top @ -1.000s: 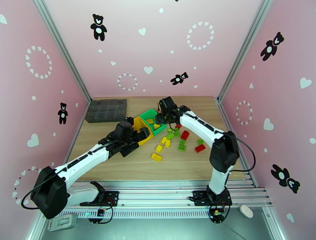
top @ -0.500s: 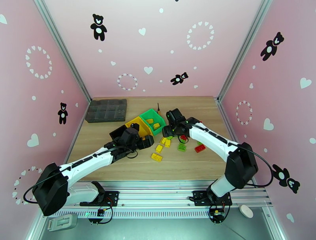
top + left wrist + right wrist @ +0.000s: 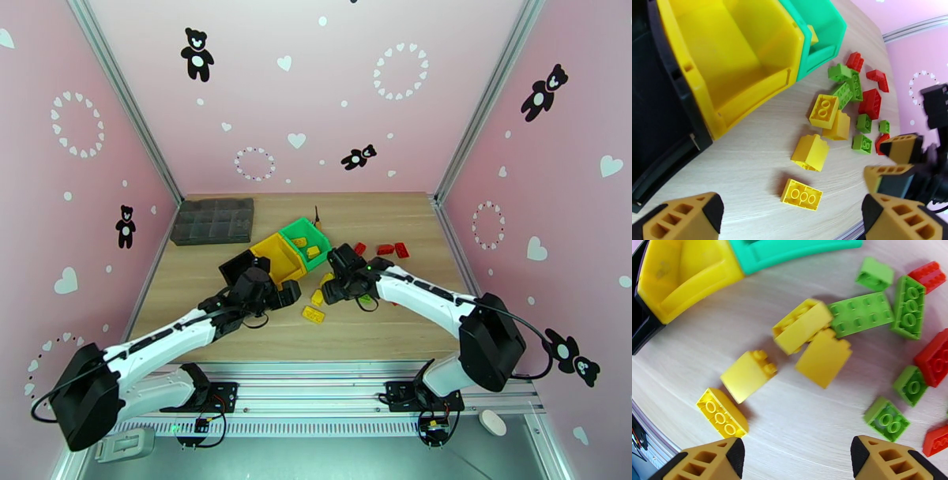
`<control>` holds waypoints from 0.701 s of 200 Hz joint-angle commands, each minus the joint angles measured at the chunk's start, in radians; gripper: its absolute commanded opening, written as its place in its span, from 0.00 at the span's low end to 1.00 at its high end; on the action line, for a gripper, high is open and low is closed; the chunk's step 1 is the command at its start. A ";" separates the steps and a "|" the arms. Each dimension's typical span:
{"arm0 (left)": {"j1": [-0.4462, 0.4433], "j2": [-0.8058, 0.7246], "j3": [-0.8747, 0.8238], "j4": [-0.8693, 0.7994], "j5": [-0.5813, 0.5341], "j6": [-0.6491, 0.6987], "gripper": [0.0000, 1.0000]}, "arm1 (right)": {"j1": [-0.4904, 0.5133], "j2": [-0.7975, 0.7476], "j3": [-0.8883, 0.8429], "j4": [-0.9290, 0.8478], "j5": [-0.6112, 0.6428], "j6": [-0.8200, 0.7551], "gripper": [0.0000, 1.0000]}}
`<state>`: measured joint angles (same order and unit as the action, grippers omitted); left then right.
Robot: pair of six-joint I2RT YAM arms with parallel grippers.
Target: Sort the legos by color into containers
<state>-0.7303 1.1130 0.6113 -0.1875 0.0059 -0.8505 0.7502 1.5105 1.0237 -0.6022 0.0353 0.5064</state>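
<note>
Left gripper (image 3: 790, 215) jaws wide, empty; right gripper (image 3: 796, 455) jaws apart, empty, above loose red/green/yellow legos (image 3: 802, 325) on table (image 3: 809, 417) just beside containers (image 3: 278, 256); two yellow bricks (image 3: 314, 252) in green bin (image 3: 300, 230)

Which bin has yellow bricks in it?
The green bin, far end of the row: yellow bricks lie inside. The yellow bin beside it looks empty.
</note>
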 commanded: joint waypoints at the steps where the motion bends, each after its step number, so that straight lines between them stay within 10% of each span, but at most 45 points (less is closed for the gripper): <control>1: -0.005 -0.046 -0.015 -0.053 -0.043 -0.003 0.98 | 0.029 -0.018 -0.029 0.035 -0.025 0.007 0.79; 140: 0.052 -0.167 -0.051 -0.125 -0.041 0.000 0.98 | 0.181 0.243 0.050 0.119 -0.139 -0.038 0.83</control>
<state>-0.6949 0.9756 0.5812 -0.2817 -0.0277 -0.8501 0.8948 1.7172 1.0252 -0.4980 -0.0837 0.4789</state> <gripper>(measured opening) 0.984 0.831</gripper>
